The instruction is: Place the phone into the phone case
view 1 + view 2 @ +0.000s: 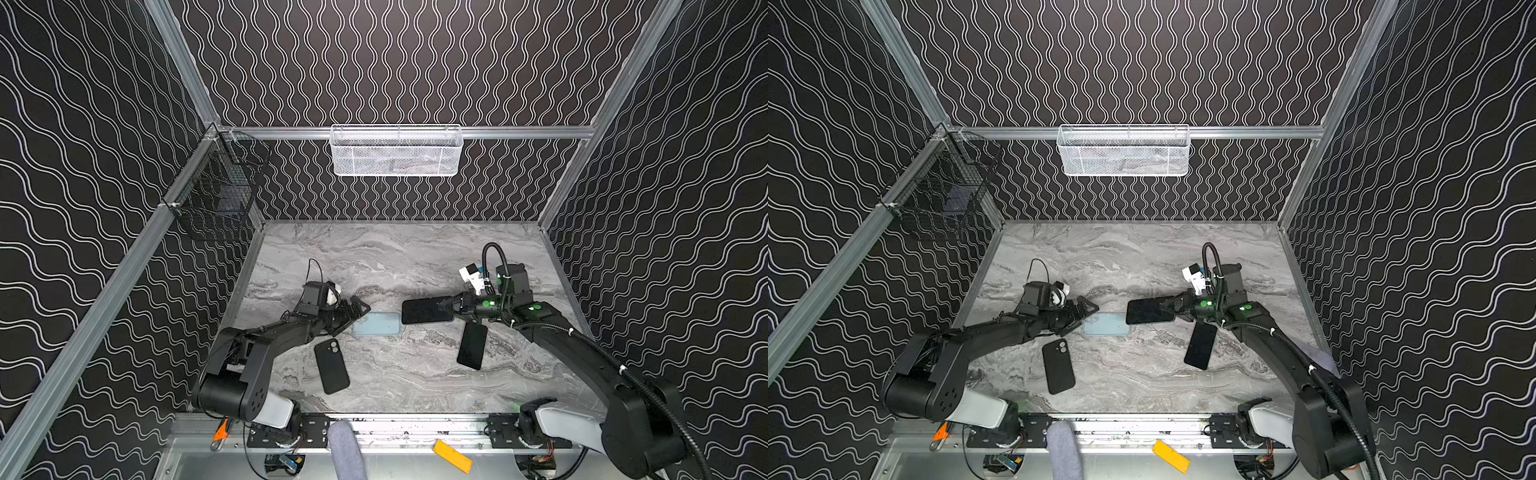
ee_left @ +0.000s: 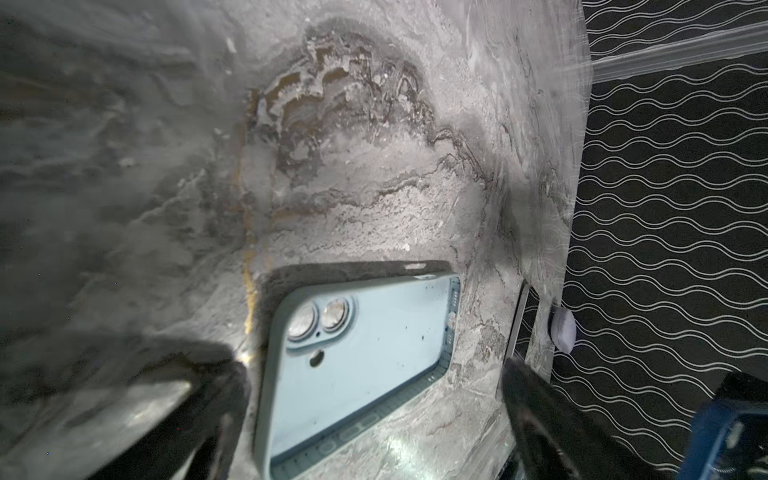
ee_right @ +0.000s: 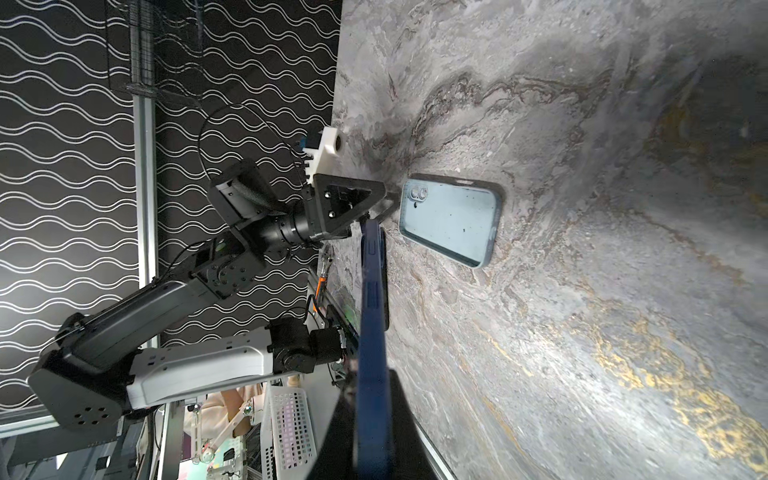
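One pale blue phone case (image 1: 377,324) lies open side up near the middle of the tabletop (image 1: 395,257). The right fingers (image 1: 448,305) pinch one end of the dark phone (image 1: 422,311), held roughly level just on the case's right-edge side; the left fingers (image 1: 360,308) stand wide at its camera end. The smart play: pin the case, match the camera corner, seat one end first, then press flat.
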Controlling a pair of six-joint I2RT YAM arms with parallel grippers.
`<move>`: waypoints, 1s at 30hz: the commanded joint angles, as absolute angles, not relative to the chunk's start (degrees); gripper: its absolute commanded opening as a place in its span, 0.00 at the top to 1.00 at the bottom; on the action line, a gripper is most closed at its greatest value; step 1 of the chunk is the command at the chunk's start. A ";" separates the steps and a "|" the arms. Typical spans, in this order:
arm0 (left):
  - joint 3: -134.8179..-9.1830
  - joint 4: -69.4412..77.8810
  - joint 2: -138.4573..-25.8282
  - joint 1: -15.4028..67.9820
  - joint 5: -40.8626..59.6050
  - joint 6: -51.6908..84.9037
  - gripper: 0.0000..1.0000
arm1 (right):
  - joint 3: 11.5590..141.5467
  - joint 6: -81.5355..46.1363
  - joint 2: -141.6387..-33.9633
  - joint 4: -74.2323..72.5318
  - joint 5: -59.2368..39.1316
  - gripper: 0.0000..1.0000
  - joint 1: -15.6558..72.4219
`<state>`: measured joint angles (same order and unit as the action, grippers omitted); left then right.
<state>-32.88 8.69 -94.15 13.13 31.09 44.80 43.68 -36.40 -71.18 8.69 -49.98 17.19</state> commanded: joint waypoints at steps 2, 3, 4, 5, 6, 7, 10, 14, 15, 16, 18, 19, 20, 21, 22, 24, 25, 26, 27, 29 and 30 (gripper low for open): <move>-33.57 11.74 -94.35 13.18 33.43 44.56 0.01 | 45.33 -34.02 -73.82 10.62 -48.76 1.00 17.23; -33.43 11.91 -94.16 13.34 33.55 44.55 0.02 | 45.24 -34.14 -74.46 10.38 -48.68 1.00 17.27; -33.39 12.12 -94.09 13.57 33.52 44.62 0.01 | 45.11 -34.31 -75.13 9.60 -48.82 1.00 17.27; -33.40 11.96 -94.13 13.74 33.41 44.60 0.01 | 44.96 -34.66 -75.76 8.74 -49.09 1.00 17.23; -33.42 12.22 -94.21 13.92 33.40 44.70 0.01 | 44.91 -34.87 -76.37 7.83 -49.27 1.00 17.23; -33.42 12.58 -94.38 13.99 33.46 44.96 0.01 | 44.95 -34.90 -77.03 7.12 -49.22 1.00 17.23; -33.25 15.78 -95.53 14.82 33.86 46.83 0.01 | 45.89 -35.36 -79.99 5.00 -49.39 1.00 17.23; -32.94 19.76 -97.01 16.25 34.16 49.30 0.01 | 46.95 -36.40 -83.31 2.23 -49.64 1.00 17.70; -32.71 20.94 -97.45 16.65 34.30 50.13 0.01 | 47.40 -36.24 -84.08 2.17 -49.50 1.00 18.11; -32.40 22.19 -97.78 16.92 34.50 50.93 0.01 | 47.75 -36.08 -84.73 2.20 -49.14 1.00 18.47; -31.28 25.30 -98.00 17.45 34.67 52.94 0.01 | 48.66 -35.39 -86.07 3.03 -48.07 1.00 19.62; -30.80 26.38 -97.87 17.57 34.68 53.65 0.01 | 48.77 -35.46 -86.66 2.87 -47.73 1.00 20.11; -30.30 27.11 -97.67 17.58 34.63 54.12 0.01 | 48.63 -35.86 -87.25 2.23 -47.70 1.00 20.58; -30.06 27.39 -97.49 17.56 34.85 54.36 0.01 | 48.44 -36.26 -87.83 1.29 -47.89 1.00 21.11; -29.98 27.79 -97.39 17.51 35.23 54.60 0.01 | 48.35 -36.66 -88.39 0.61 -47.74 1.00 21.48; -29.97 28.32 -97.71 17.67 36.48 54.84 0.01 | 48.34 -37.39 -90.05 -0.89 -47.64 1.00 22.26; -29.90 28.78 -97.81 17.66 36.83 54.98 0.01 | 48.20 -37.80 -90.78 -1.78 -47.58 1.00 22.47; -29.65 29.09 -97.89 17.64 36.92 55.09 0.01 | 48.00 -38.55 -91.57 -2.97 -47.30 1.00 22.73; -29.68 29.16 -98.04 17.67 36.99 55.13 0.01 | 47.70 -39.44 -92.28 -4.63 -47.28 1.00 23.06; -29.24 30.35 -98.47 17.67 37.39 55.61 0.01 | 47.13 -41.19 -93.77 -7.97 -47.33 1.00 23.74; -29.13 30.88 -98.65 17.67 37.52 55.88 0.01 | 47.22 -41.63 -94.61 -9.00 -47.45 1.00 24.19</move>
<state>-29.43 26.76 -98.08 17.63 36.29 54.65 47.29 -38.63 -93.25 -1.96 -46.74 23.35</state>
